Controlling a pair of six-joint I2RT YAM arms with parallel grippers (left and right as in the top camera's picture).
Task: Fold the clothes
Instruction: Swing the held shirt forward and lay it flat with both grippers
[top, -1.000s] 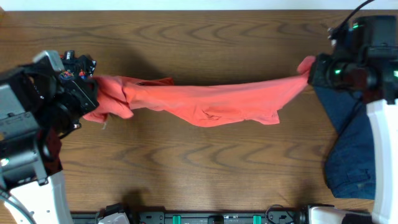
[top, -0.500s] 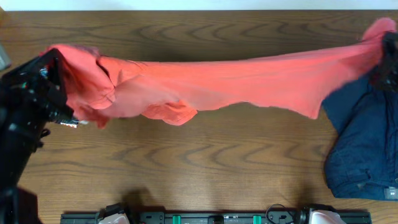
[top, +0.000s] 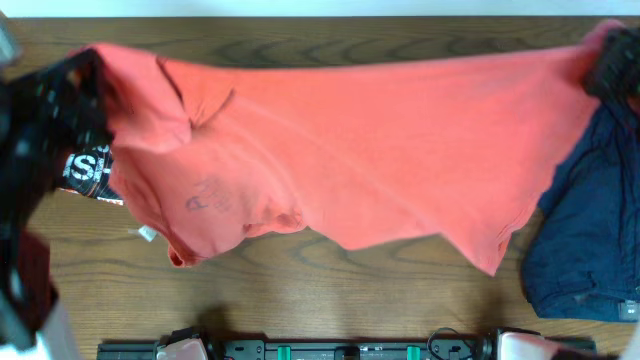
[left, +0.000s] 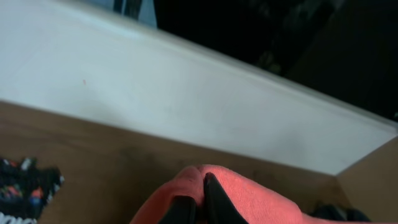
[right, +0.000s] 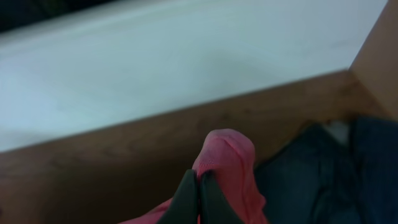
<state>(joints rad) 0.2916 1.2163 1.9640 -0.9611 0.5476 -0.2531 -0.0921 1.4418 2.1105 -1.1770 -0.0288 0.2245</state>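
The coral-red T-shirt (top: 340, 140) hangs stretched across the table in the overhead view, lifted between both arms, with faint lettering showing through near its left side. My left gripper (left: 198, 202) is shut on a fold of the red cloth (left: 249, 193) at the far left. Pinched in my shut right gripper (right: 198, 193) is the shirt's other end (right: 227, 155), at the far right. The navy-blue garment (top: 585, 230) lies bunched at the right edge, partly under the shirt. A small black graphic-print tee (top: 88, 172) peeks out at the left, behind the shirt.
The brown wooden table (top: 330, 290) shows below the hanging shirt. A white wall (left: 155, 93) runs behind the table's back edge. Black fixtures (top: 300, 350) line the front edge.
Both arms have risen toward the camera with the shirt. It has opened from a narrow stretched band into a wide hanging sheet, and the black tee has come into view at the left.
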